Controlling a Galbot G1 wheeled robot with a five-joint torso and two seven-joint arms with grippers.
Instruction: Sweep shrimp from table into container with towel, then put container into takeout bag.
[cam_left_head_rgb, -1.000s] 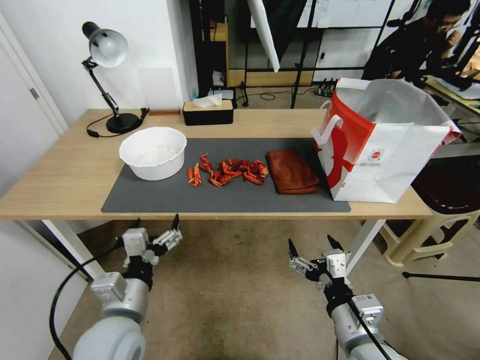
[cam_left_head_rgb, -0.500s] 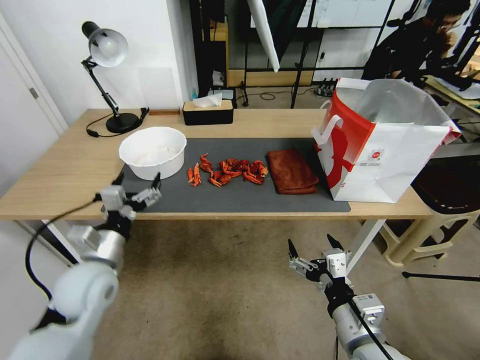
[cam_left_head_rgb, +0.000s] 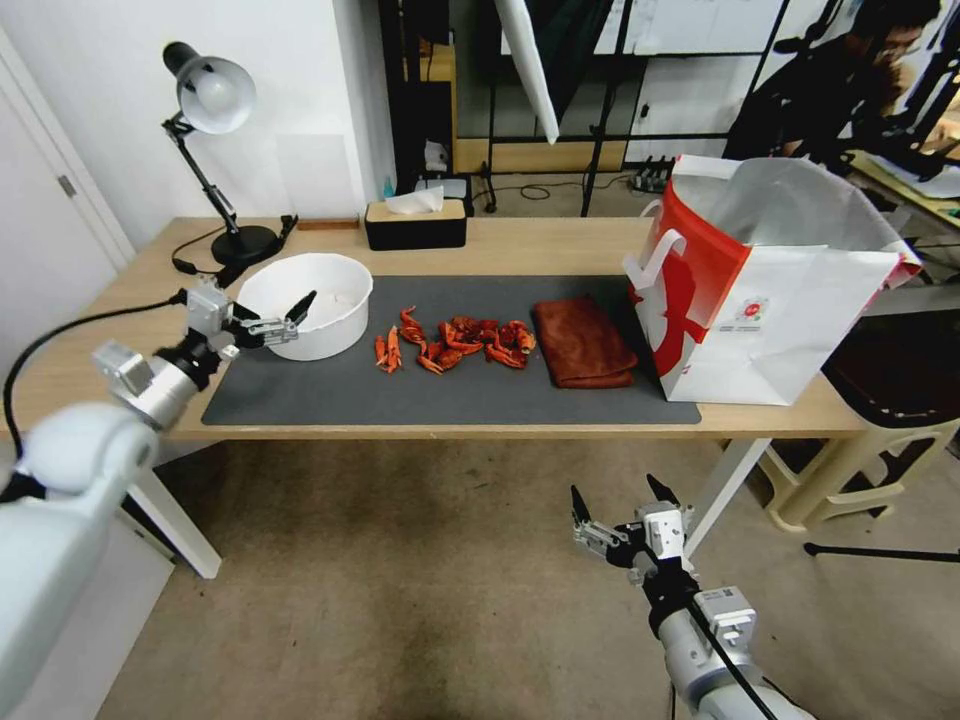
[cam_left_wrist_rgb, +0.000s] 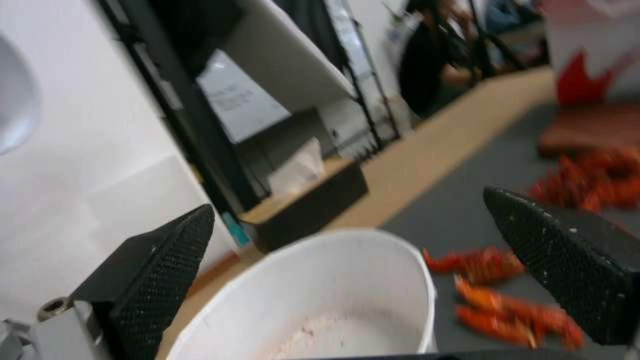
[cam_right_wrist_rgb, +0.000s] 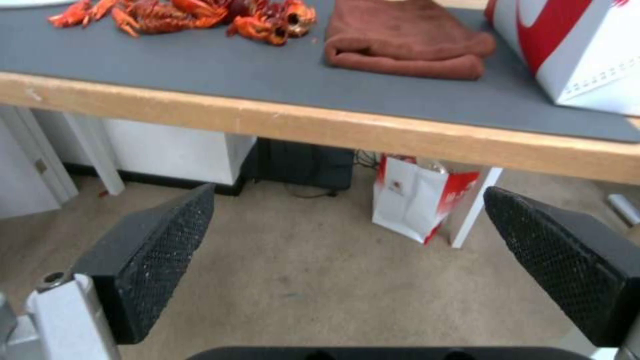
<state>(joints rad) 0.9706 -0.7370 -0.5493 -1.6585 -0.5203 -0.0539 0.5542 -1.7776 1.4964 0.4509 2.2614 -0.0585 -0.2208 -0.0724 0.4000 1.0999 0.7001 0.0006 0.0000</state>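
Spread wide, the left gripper (cam_left_head_rgb: 268, 318) hangs higher than the white container (cam_left_head_rgb: 310, 300) at the table's (cam_left_head_rgb: 110, 350) left end, its 2 black fingers (cam_left_wrist_rgb: 160, 265) pointing at the bowl's near side without touching it. Seen from the left wrist, the container's rim (cam_left_wrist_rgb: 347, 250) sits between the open fingertips, a faint pinkish smear on its inside floor. Behind it on the wood stand a black desk lamp (cam_left_head_rgb: 215, 150) and a black tissue box (cam_left_head_rgb: 416, 224). Just right of the container, the shrimp (cam_left_head_rgb: 455, 343) lie in a loose red-orange heap on the dark grey mat (cam_left_head_rgb: 330, 395). Next along, the folded rust-red towel (cam_left_head_rgb: 583, 343) rests flat on the mat, close to the heap's right edge. At the table's right end the takeout bag (cam_left_head_rgb: 780, 300) stands upright and open, its red panel facing the towel. About level with the tabletop, over the carpeted floor, the right gripper (cam_left_head_rgb: 614, 505) waits with its fingers (cam_right_wrist_rgb: 160, 255) also held well apart, grasping nothing. A small white-and-red bag (cam_right_wrist_rgb: 417, 197) sits on the floor under the table.
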